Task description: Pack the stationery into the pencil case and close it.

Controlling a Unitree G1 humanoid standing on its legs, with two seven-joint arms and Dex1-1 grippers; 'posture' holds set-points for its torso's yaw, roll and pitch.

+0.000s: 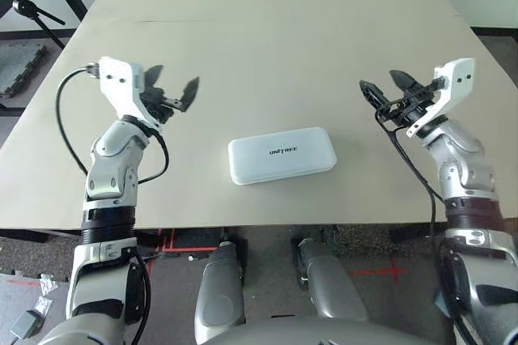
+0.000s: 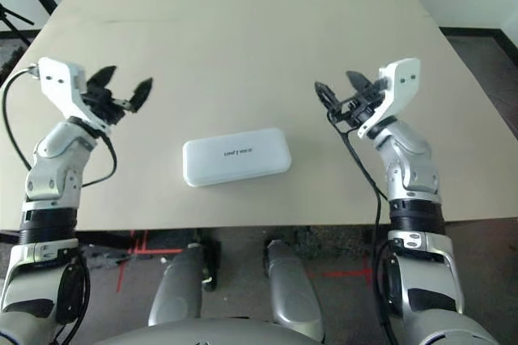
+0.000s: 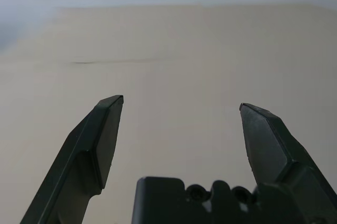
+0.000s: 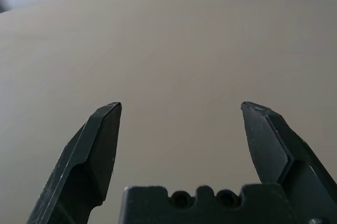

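The white pencil case (image 1: 282,155) lies flat with its lid down near the table's front edge, dark lettering on top. The stationery is hidden from view. My left gripper (image 1: 172,90) hovers above the table to the case's left, open, with nothing between its black fingers (image 3: 100,140). To the case's right, my right gripper (image 1: 386,86) is raised at about the same height, also open and empty, its fingers (image 4: 266,145) spread wide over bare tabletop.
The beige table (image 1: 267,37) stretches far back with a faint dark seam across it. A black stand (image 1: 32,13) and dark floor mats lie off the table's left side. Red tape marks the floor below the front edge.
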